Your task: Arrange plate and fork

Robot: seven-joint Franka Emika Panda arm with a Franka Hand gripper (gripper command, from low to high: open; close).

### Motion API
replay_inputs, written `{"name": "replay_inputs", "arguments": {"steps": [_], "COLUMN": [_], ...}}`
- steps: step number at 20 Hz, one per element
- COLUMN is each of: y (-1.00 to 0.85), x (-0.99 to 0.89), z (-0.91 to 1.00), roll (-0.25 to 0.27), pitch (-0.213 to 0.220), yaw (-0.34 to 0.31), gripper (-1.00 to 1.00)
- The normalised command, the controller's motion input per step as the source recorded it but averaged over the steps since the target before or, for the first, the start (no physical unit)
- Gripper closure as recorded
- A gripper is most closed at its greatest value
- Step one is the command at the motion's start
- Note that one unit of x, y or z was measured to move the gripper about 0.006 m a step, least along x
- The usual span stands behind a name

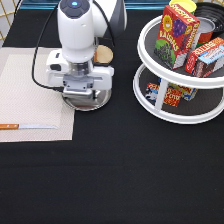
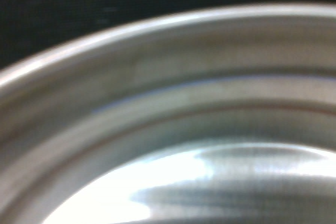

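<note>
Hovering low over the plate (image 1: pixel 97 101), the gripper (image 1: pixel 80 97) perhaps touches it.

A: How much of the plate (image 1: pixel 97 101) showed in the exterior view?

B: Only a broad crescent of its rim and inner surface. The gripper (image 1: pixel 80 96) sat right over it and covered the rest, and the fingertips themselves were lost behind the hand's body, so their spread couldn't be judged.

A: And the wrist view?

B: The plate (image 2: pixel 187 125) overran every edge but the top there; only part of its rim and its flat centre fitted in.

A: Anything else cut off?

B: The knife (image 1: pixel 25 126), well off to the side of the fingers, ran out past the picture's edge at its handle. The wooden disc (image 1: pixel 103 54) beyond the hand was half hidden by the arm. I couldn't make out the fork.
</note>
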Motion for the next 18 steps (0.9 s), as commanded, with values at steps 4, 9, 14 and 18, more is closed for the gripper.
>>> {"name": "replay_inputs", "arguments": {"steps": [4, 9, 14, 18], "y": [-0.8, -0.78, -0.78, -0.83], "x": [0.25, 0.31, 0.33, 0.22], "z": [0.15, 0.16, 0.17, 0.1], "roll": [0.116, 0.108, 0.099, 0.108], "pitch": [0.089, 0.09, 0.085, 0.077], "yaw": [0.014, 0.047, 0.058, 0.033], "gripper": [-1.0, -1.0, -1.0, -1.0]}}
